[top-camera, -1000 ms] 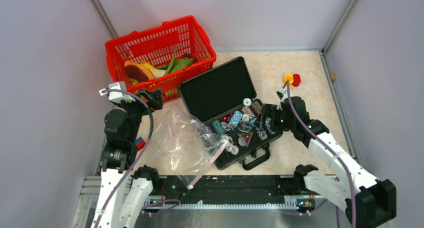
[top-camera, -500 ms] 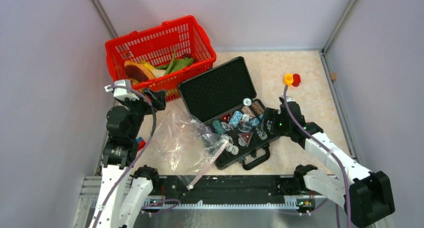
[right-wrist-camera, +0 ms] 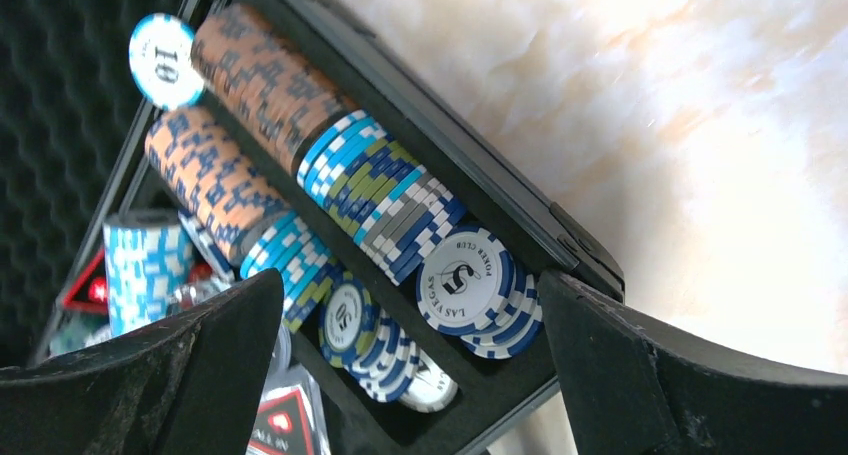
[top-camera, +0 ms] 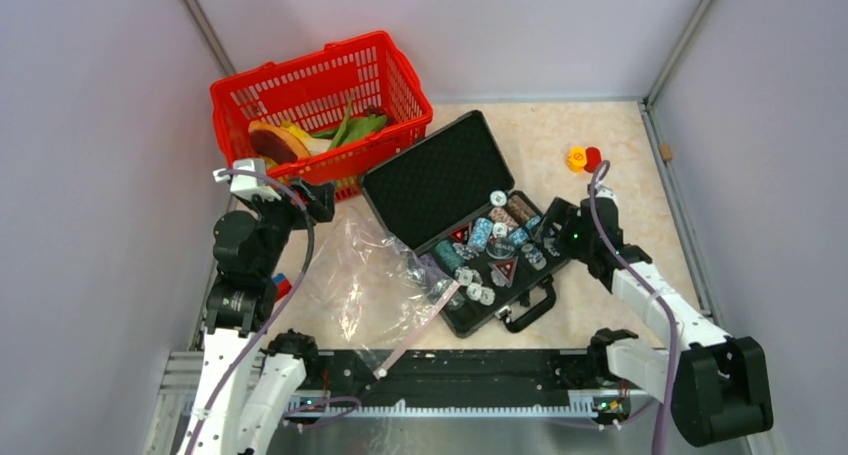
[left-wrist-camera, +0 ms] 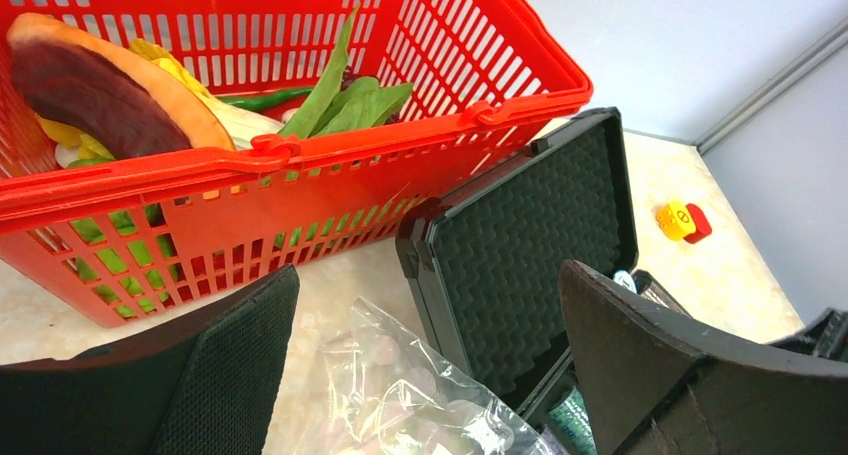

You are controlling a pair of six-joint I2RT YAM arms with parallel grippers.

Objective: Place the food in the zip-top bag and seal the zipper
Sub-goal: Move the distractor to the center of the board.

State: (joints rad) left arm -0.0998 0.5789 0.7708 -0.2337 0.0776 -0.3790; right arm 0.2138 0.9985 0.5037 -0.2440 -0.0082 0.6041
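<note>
The marbled table point(top-camera: 620, 125) fills the floor of the booth, and the black case point(top-camera: 435, 180) lies open near its middle, lid leaning back; I'll place the food from the red basket in the zip-top bag.

Behind the case and to its left stands the red mesh basket point(top-camera: 405, 85), its near right corner just beside the lid.

On the case's left, nearer the arm bases, the zip-top bag point(top-camera: 350, 275) lies crumpled flat on the table, one edge against the case's tray.

The left arm reaches up on the far side of the bag from the case. The left gripper point(left-wrist-camera: 428, 275) hangs over the gap between basket and case with its fingers spread wide and nothing between them.

The right arm comes in from the case's right. The right gripper point(right-wrist-camera: 410, 275) sits low over the right end of the tray, also spread wide and empty. I can't tell whether its fingers touch the case.

The food point(top-camera: 300, 140) is all in the basket: a big orange and maroon piece point(left-wrist-camera: 100, 85) at the end farthest from the case, yellow bits point(left-wrist-camera: 160, 60) beside it, and green pods point(left-wrist-camera: 340, 95) towards the case.

The zipper point(top-camera: 415, 330) runs as a pale pink strip from the case's near left corner down to the rail at the arm bases.

Poker chips point(right-wrist-camera: 380, 195) lie in rows in the tray.

A small yellow piece point(top-camera: 576, 158) and a small red piece point(top-camera: 593, 158) touch each other on the table beyond the case's right end; I can't tell what they are.

A red-and-blue block point(top-camera: 281, 285) peeks out behind the left arm, well left of the case.
</note>
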